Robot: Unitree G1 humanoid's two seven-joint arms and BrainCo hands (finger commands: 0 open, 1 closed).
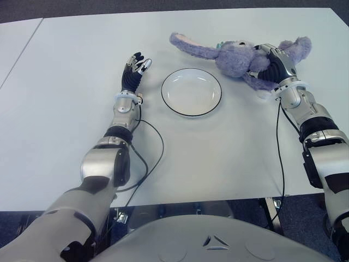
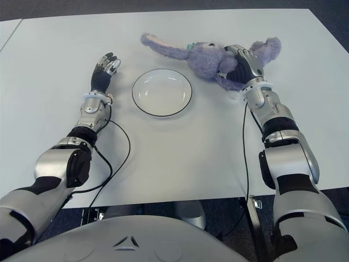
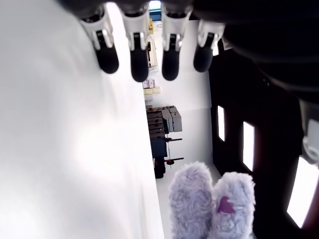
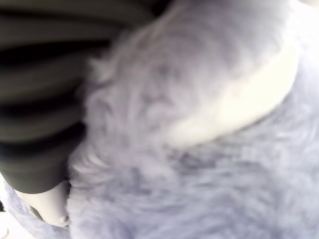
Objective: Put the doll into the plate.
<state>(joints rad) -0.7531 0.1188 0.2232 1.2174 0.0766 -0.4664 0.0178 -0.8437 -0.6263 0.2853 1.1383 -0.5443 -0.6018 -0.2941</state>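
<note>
The doll (image 1: pixel 234 57), a purple plush rabbit with long ears, is held up above the white table (image 1: pixel 218 158) just behind and to the right of the plate (image 1: pixel 191 91). The plate is white with a dark rim and holds nothing. My right hand (image 1: pixel 271 64) holds the doll's body with its fingers curled into the fur. In the right wrist view the fur (image 4: pixel 199 124) fills the picture, pressed against dark fingers (image 4: pixel 35 104). My left hand (image 1: pixel 134 68) shows to the left of the plate with straight fingers holding nothing. The doll's ears (image 3: pixel 209 204) appear in the left wrist view.
A black cable (image 1: pixel 155 147) loops on the table beside my left forearm. Another cable (image 1: pixel 281 158) runs along my right arm to the table's front edge. A second table edge (image 1: pixel 16 54) shows at the far left.
</note>
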